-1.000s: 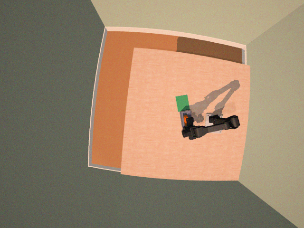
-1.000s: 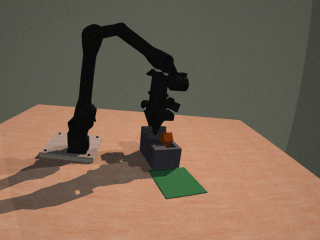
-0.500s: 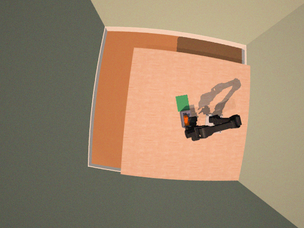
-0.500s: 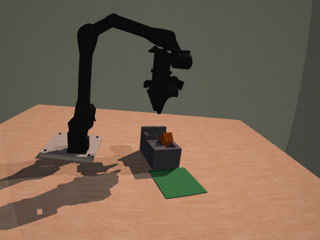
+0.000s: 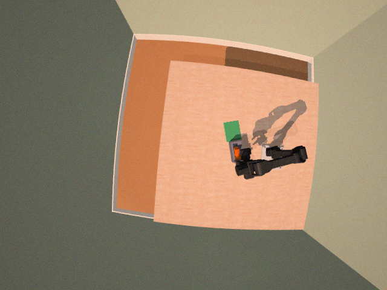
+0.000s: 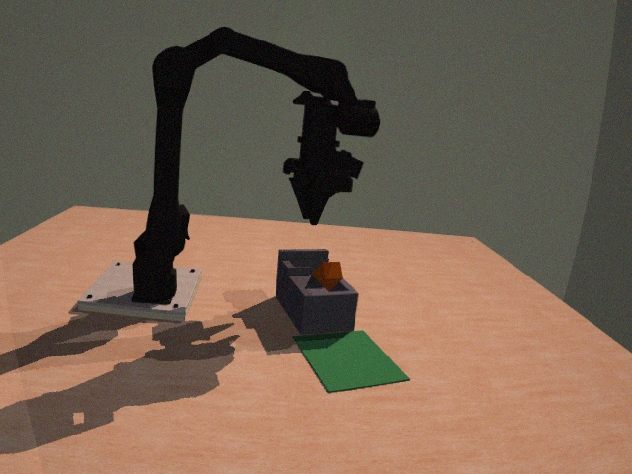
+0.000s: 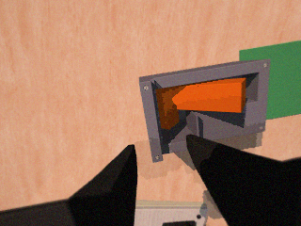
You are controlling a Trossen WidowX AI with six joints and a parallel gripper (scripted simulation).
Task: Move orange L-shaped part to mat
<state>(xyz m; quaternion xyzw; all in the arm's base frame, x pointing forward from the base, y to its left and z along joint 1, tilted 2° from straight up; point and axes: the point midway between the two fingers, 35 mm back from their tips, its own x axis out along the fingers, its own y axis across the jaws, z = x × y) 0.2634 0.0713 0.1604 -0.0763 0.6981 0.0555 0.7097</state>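
The black tool is part open above the grey tray. The orange L-shaped part sits tilted inside.

One orange part, one grey tray, one green mat, one arm.

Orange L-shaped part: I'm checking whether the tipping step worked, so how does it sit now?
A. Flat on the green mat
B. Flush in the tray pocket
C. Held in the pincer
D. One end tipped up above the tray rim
D: the orange L-shaped part pokes up past the grey tray rim, with the pincer above it, empty.
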